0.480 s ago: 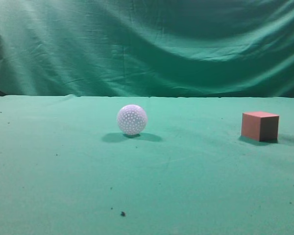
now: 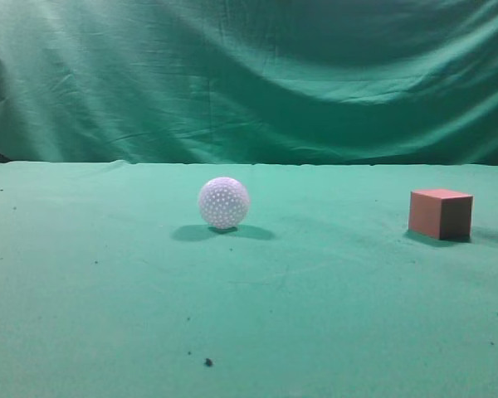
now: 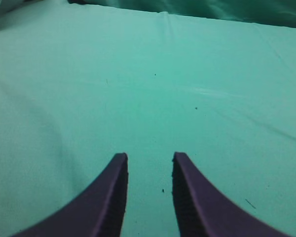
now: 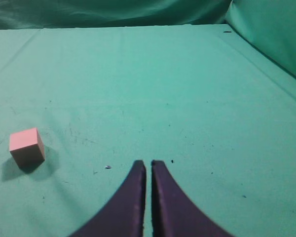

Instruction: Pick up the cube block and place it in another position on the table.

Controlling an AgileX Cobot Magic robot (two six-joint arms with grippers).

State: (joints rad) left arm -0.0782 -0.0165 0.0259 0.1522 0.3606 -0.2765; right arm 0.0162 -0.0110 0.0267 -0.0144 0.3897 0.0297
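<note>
Right end effector closed, empty; left narrowly parted; cube block untouched.

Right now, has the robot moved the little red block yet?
Not yet. The cube block sits alone on the table, right of the white ball. The right gripper is shut and empty, with the block off to its left. The left gripper is open over bare cloth. Grabbing, lifting and placing all remain.

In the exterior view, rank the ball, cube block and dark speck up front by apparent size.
1. Ball and cube block: look about alike, so I won't rank them.
2. Dark speck: by far smallest, though nearest the camera.
</note>
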